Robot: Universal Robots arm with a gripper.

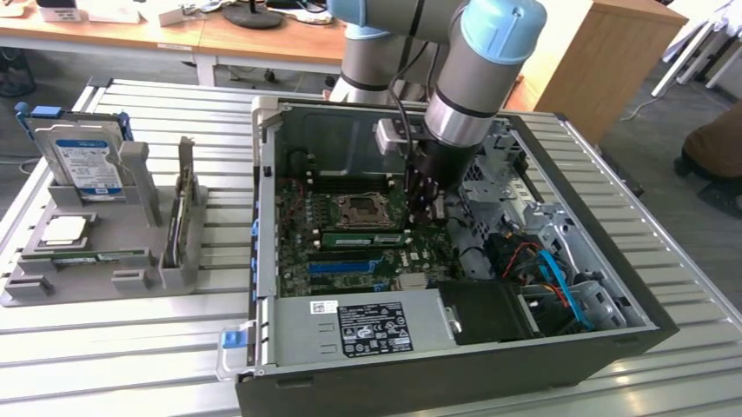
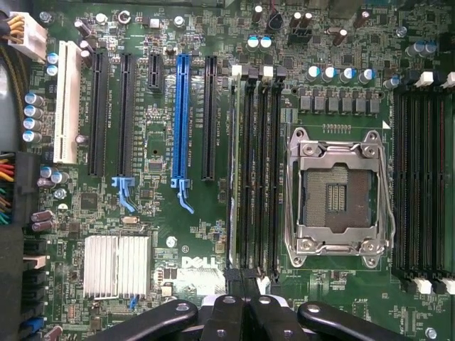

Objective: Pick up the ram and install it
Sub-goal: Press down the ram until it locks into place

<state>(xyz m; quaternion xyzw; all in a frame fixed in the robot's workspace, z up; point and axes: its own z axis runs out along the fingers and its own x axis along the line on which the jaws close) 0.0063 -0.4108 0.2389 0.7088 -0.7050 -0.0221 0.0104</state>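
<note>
Metal table (image 1: 104,347), open computer case (image 1: 383,369), ram (image 1: 361,237) seated inside, claw (image 1: 425,217) above.

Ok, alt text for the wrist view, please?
The hand hangs over a green motherboard, at the end of black memory slots where what looks like the ram stands edge-on. Beside them sits an empty processor socket; a blue expansion slot lies on the other side.

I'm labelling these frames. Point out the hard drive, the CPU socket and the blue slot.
hard drive (image 1: 83,161), exterior view, its label.
CPU socket (image 2: 338,195), wrist view, its open middle.
blue slot (image 2: 183,117), wrist view, mid-length.
</note>
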